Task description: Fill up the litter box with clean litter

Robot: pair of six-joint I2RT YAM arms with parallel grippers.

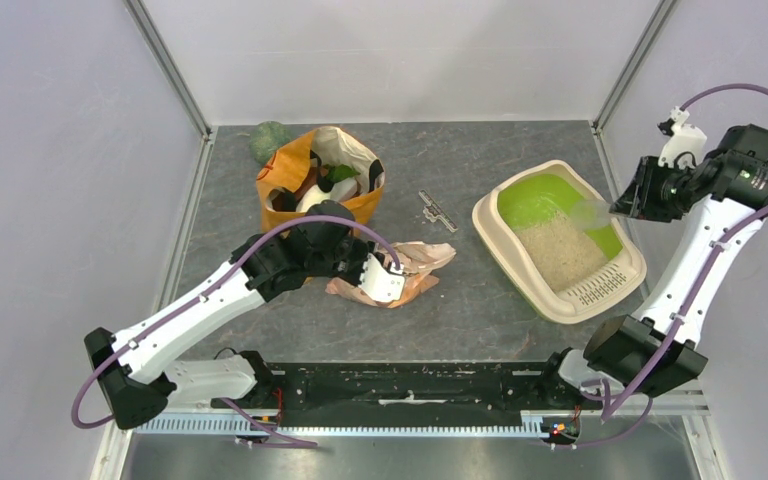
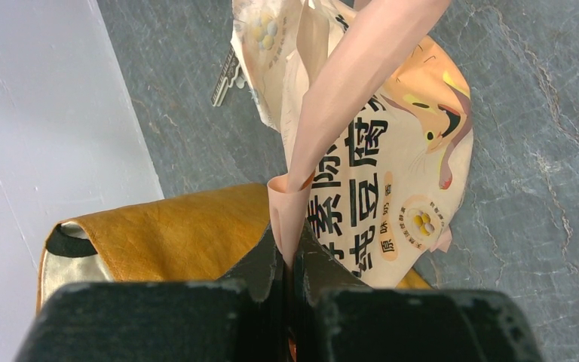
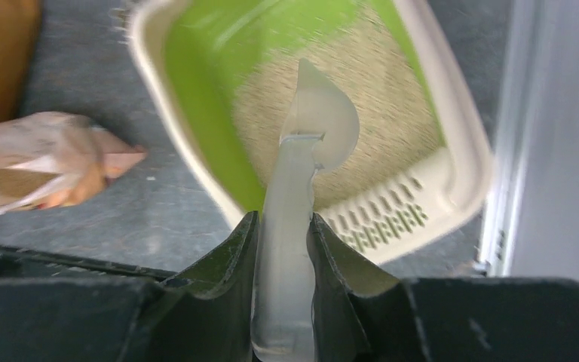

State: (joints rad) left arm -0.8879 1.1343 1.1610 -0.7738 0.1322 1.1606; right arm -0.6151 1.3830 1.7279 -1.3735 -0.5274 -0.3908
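— Grey marbled tabletop (image 1: 480, 290) is seen, closed in by pale panels; where is the litter box placed?

— The litter box (image 1: 487, 215) is set at an angle on the right side of the tabletop; its bare lime-green end (image 1: 540, 195) is turned toward the back and its slotted grille (image 1: 600, 285) toward the near edge; the clean litter (image 1: 560, 250) is spread over the floor between that end and the grille.

— How is the right gripper found?

— The right gripper (image 3: 283, 226) is held above the box's far right rim; its jaws are drawn partly together, and the handle of a translucent scoop (image 3: 320, 124) is clamped between them; the scoop's bowl is hung over the litter; whether the grains are touched cannot be told.

— And the left gripper?

— The left gripper (image 2: 290, 253) is closed almost fully; a pinkish strip of a printed litter bag (image 2: 392, 173) is pinched between its jaws; the bag is laid crumpled on the tabletop, left of centre, just in front of an orange paper bag (image 1: 280, 190).

— What else is noted?

— The orange paper bag is stood open with mixed items inside; a dark green round object (image 1: 268, 140) is tucked behind it; a small metal piece (image 1: 437, 210) is laid between that bag and the litter box, apart from both.
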